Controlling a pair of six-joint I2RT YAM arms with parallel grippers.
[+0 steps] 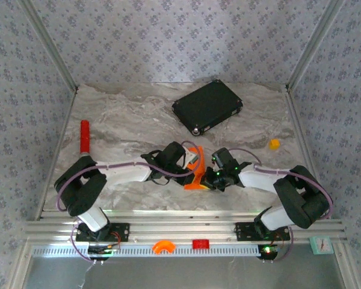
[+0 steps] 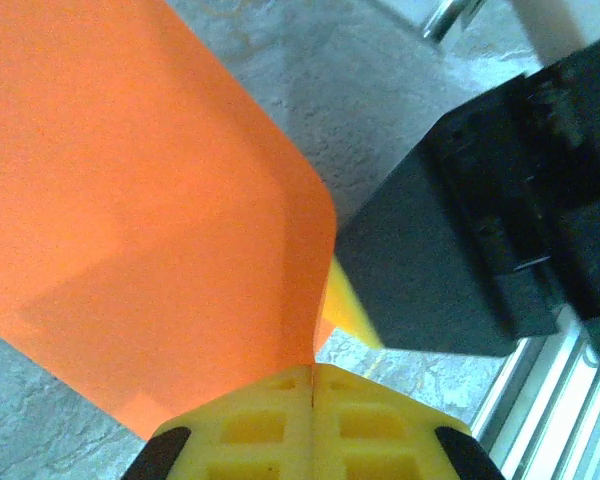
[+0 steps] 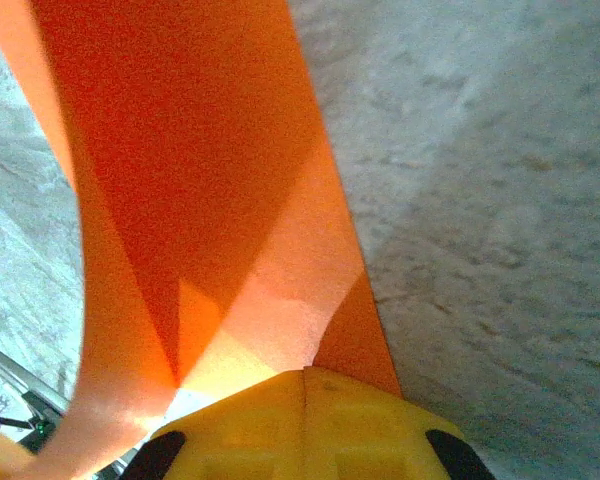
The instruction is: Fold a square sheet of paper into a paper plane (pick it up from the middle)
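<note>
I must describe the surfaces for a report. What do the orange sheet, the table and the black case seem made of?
The sheet looks like thin matte paper: it bends and holds creases. The table is a stone-look top with grey veins, perhaps laminate. The case has a dark matte shell, plastic or fabric; I cannot tell.

Left tool (image 2: 311, 400): yellow fingers (image 2: 250, 425) pressed flat together, seam pinching orange paper (image 2: 130, 200). Right tool (image 3: 305, 400): fingers likewise shut on that paper. Left arm (image 1: 126, 173): elbow folded back, forearm low, reaching right. Right arm (image 1: 265, 179): mirrored, reaching left. Right tool's black body sits just ahead-right of left tool.
</note>
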